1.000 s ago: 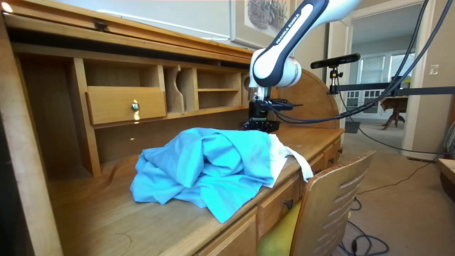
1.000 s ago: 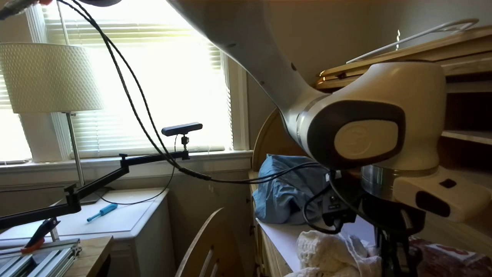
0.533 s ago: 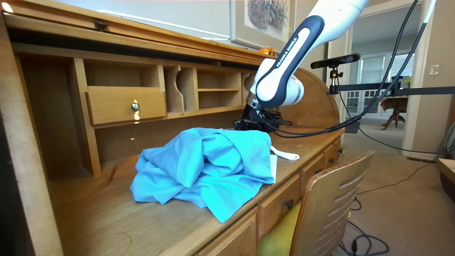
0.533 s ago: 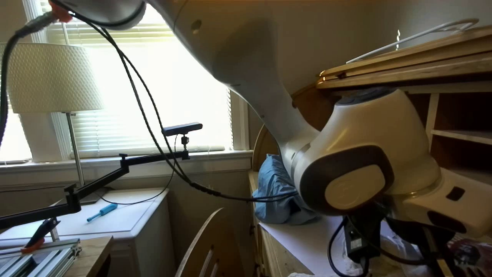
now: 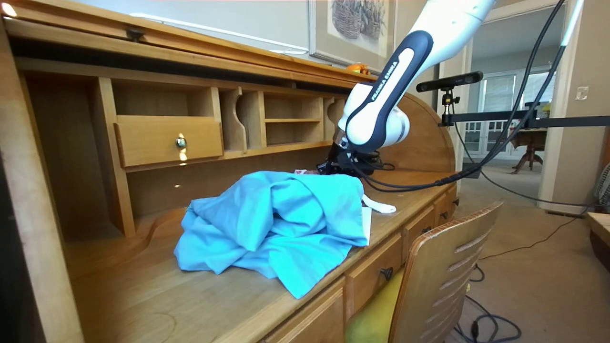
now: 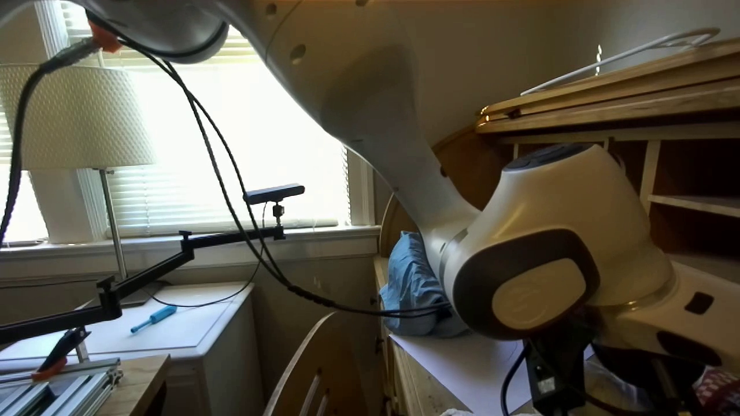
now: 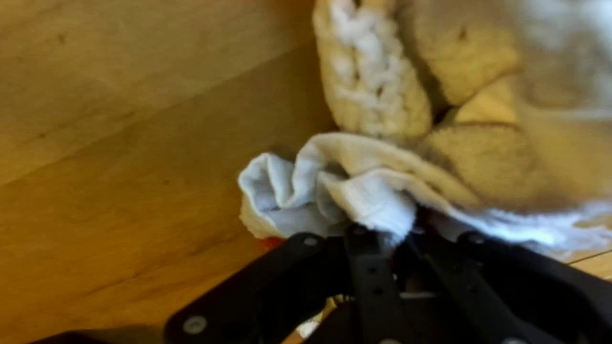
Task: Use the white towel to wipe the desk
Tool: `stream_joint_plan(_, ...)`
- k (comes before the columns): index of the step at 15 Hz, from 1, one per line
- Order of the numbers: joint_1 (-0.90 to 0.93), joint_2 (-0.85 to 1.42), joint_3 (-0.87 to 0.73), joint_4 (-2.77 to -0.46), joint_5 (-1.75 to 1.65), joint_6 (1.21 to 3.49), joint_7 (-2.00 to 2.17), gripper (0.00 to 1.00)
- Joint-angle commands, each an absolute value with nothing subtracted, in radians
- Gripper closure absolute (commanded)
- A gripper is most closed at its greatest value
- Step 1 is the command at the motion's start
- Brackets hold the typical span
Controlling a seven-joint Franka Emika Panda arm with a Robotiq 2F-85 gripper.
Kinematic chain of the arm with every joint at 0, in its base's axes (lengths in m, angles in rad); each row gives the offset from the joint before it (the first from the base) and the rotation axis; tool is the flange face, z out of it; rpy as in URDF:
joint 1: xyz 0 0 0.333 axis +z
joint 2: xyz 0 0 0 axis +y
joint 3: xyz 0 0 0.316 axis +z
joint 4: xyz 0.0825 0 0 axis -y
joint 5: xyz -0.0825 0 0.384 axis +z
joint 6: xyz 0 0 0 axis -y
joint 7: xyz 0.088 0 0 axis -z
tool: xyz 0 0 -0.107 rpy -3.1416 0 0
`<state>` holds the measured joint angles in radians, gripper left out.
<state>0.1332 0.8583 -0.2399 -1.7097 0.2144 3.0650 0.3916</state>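
Observation:
The white towel (image 7: pixel 487 162) lies bunched on the wooden desk (image 7: pixel 119 157) in the wrist view, looking cream-coloured in this light. My gripper (image 7: pixel 388 239) is shut on a fold of it, low over the desktop. In an exterior view the gripper (image 5: pixel 336 166) is tilted and its fingertips are hidden behind the blue cloth (image 5: pixel 281 224). Only a narrow end of the towel (image 5: pixel 381 206) shows there, resting on the desk (image 5: pixel 143 300) beside the blue cloth. In an exterior view the arm covers most of the towel.
A white sheet (image 6: pixel 462 364) lies on the desk by the blue cloth (image 6: pixel 407 289). A red and white package (image 6: pixel 720 384) is close to the gripper. A chair (image 5: pixel 443 267) stands against the desk's front. Shelves and a small drawer (image 5: pixel 169 140) line the back.
My gripper has moved and tilted. The towel end that hung over the desk's front edge has been drawn back onto the desktop. The last half second shows only a slight shift.

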Motion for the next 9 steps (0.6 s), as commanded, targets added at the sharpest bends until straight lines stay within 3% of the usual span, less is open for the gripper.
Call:
stream_joint_plan(1,0.124,0.781,-0.215,-1.760,0.201,2.862,0.376,0.98)
stream_joint_plan(9,0.127,0.696,-0.222,-1.724,0.125,2.366,0.472,0.98)
